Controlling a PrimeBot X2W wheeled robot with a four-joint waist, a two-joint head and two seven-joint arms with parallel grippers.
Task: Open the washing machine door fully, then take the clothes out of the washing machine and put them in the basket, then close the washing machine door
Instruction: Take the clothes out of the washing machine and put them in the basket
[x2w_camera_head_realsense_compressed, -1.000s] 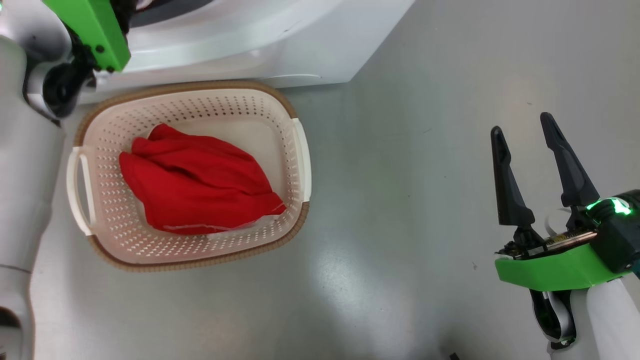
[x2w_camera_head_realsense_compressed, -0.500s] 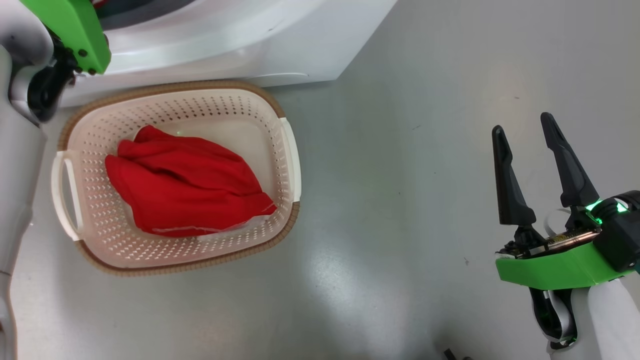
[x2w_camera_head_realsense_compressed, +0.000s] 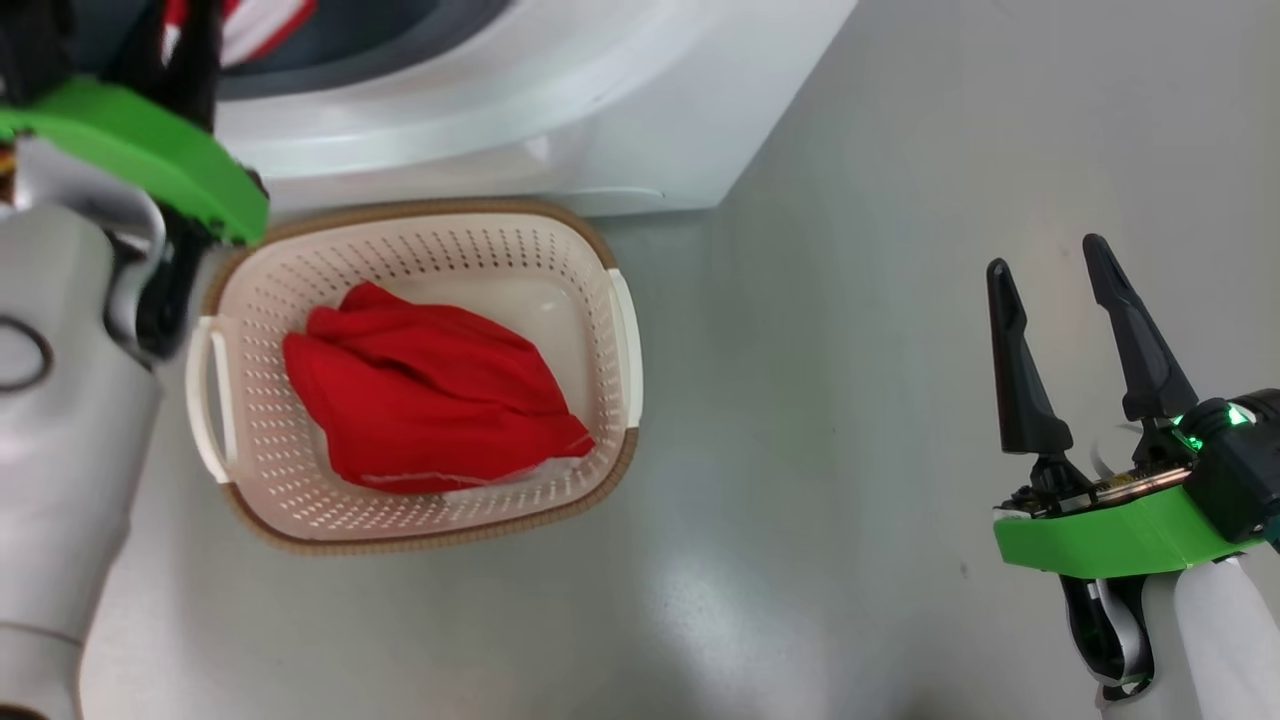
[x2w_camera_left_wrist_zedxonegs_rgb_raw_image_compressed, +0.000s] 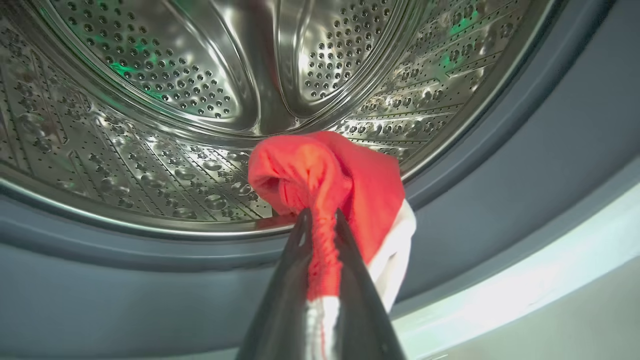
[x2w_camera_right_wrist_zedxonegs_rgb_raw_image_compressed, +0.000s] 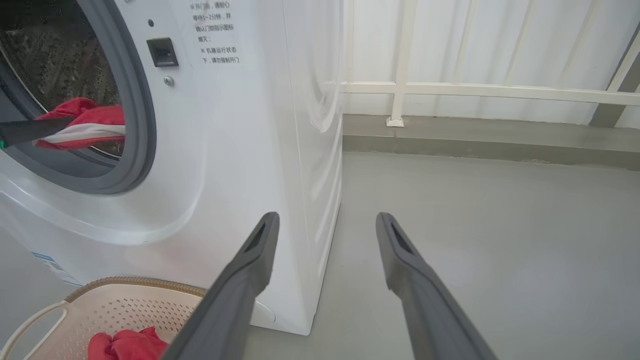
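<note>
Clothes (x2w_camera_left_wrist_zedxonegs_rgb_raw_image_compressed: 350, 180): my left gripper (x2w_camera_left_wrist_zedxonegs_rgb_raw_image_compressed: 321, 215) is clamped on one garment at the washing machine (x2w_camera_right_wrist_zedxonegs_rgb_raw_image_compressed: 250, 125) mouth for extraction; my right gripper (x2w_camera_right_wrist_zedxonegs_rgb_raw_image_compressed: 326, 220) stands spread beside it, clear.

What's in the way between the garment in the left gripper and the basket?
Nothing visible. The left gripper pinches the red-and-white garment at the drum mouth, above the grey seal. The basket sits open-topped on the floor before the washing machine, one red garment already inside.
</note>
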